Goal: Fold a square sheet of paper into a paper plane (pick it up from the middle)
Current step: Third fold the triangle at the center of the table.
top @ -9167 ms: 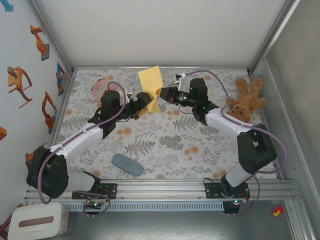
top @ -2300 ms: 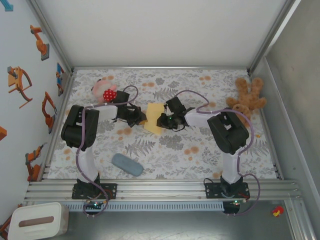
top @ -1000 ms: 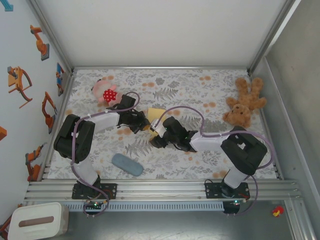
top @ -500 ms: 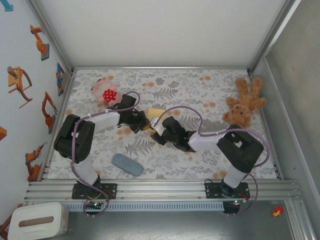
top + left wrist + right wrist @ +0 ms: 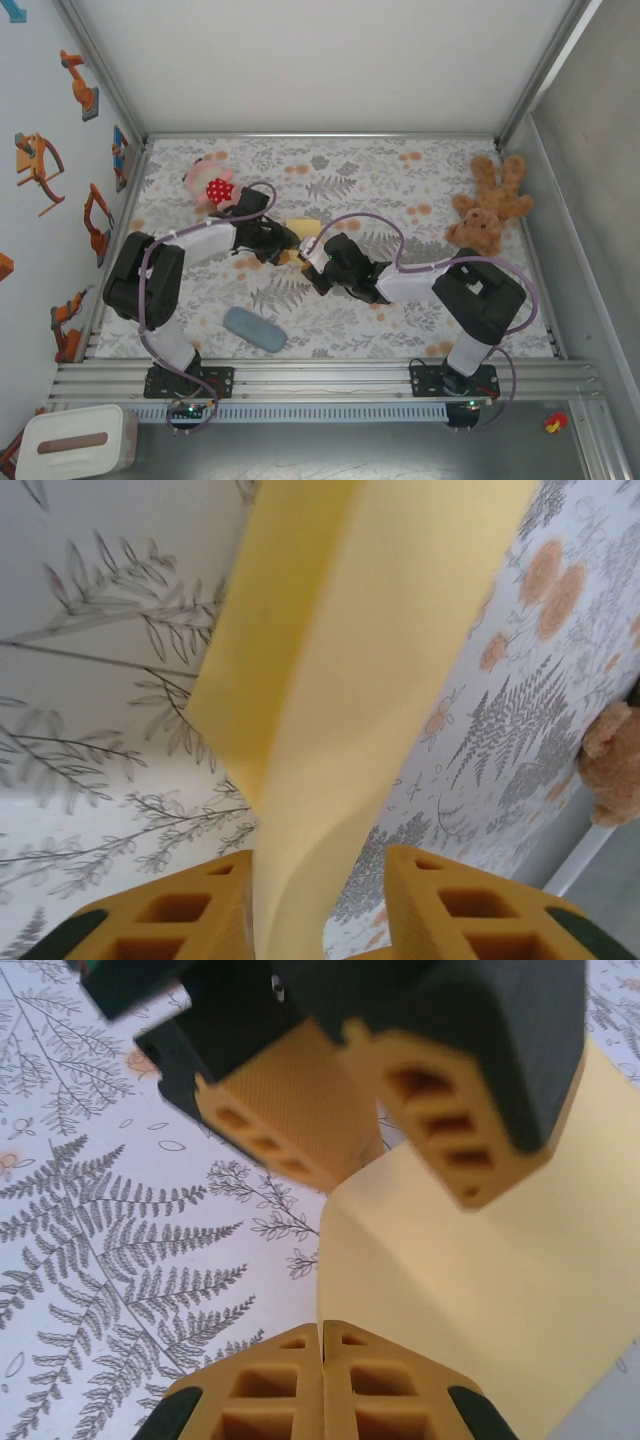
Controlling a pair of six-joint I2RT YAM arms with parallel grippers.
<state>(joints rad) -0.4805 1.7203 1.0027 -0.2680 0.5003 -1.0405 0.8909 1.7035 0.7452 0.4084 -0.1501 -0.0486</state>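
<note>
Looking down from above, I see my two arms meet near the middle of the worktop [image 5: 400, 180], which is covered in a grey leaf-and-flower print with orange blooms. My left pincer [image 5: 292, 247] and my right pincer [image 5: 310, 262] come almost nose to nose there. The sheet of paper [image 5: 305, 228], plain yellow, sits folded between them, and the black housings hide most of it.

From my left wrist, the sheet of paper [image 5: 340, 680] runs away from me as a long doubled strip with a soft crease. It passes between the fingers of my left pincer [image 5: 322, 875], which stand apart with a gap on the paper's right side, so that grip is released.

From my right wrist, the tips of my right pincer [image 5: 322, 1360] are clenched flat together. The paper [image 5: 480, 1300] comes right down to their seam (whether its edge is nipped I cannot tell), and my left pincer [image 5: 375, 1135] hangs spread above it.

A brown teddy bear [image 5: 487, 205] lies by the right wall, a pink soft toy [image 5: 208, 183] sits at the far left, and a grey-blue pad [image 5: 254, 329] lies near my left base.
</note>
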